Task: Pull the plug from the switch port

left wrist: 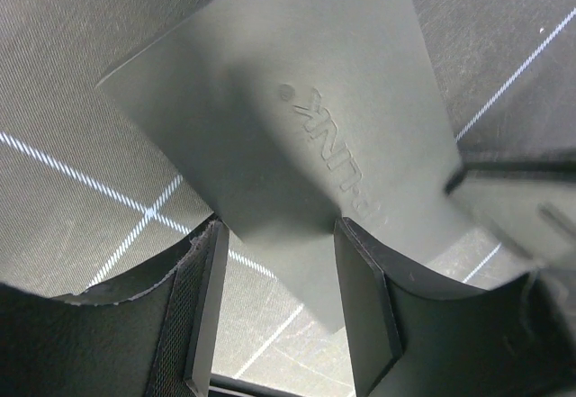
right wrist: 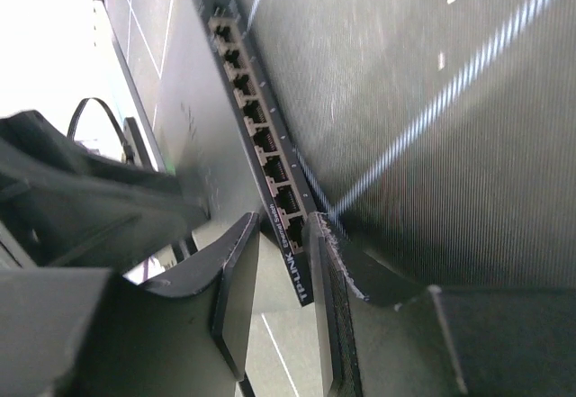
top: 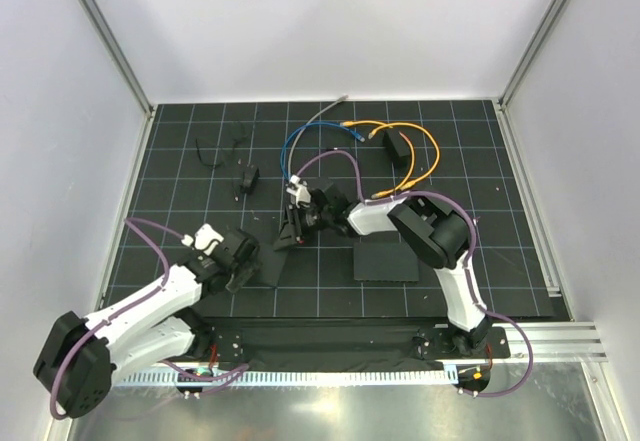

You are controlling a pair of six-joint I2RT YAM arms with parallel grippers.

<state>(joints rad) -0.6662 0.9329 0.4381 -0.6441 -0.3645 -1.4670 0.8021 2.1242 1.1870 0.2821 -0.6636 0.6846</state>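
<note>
Right gripper [right wrist: 281,228]: fingers narrow, clamped on the front edge of the switch [right wrist: 193,122], at the end of its port row [right wrist: 256,131]. Left gripper [left wrist: 279,228]: fingers wide, over the switch top. Orange cable [top: 432,151] lies well apart at the far side of the mat [top: 180,161]; plug too small to discern.

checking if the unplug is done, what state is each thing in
switch: gripped at one end
ports: all in view empty
orange cable: looped on the mat, in none of those ports
right gripper: shut on the switch
left gripper: fingers apart beside the switch's corner, grip unclear
</note>
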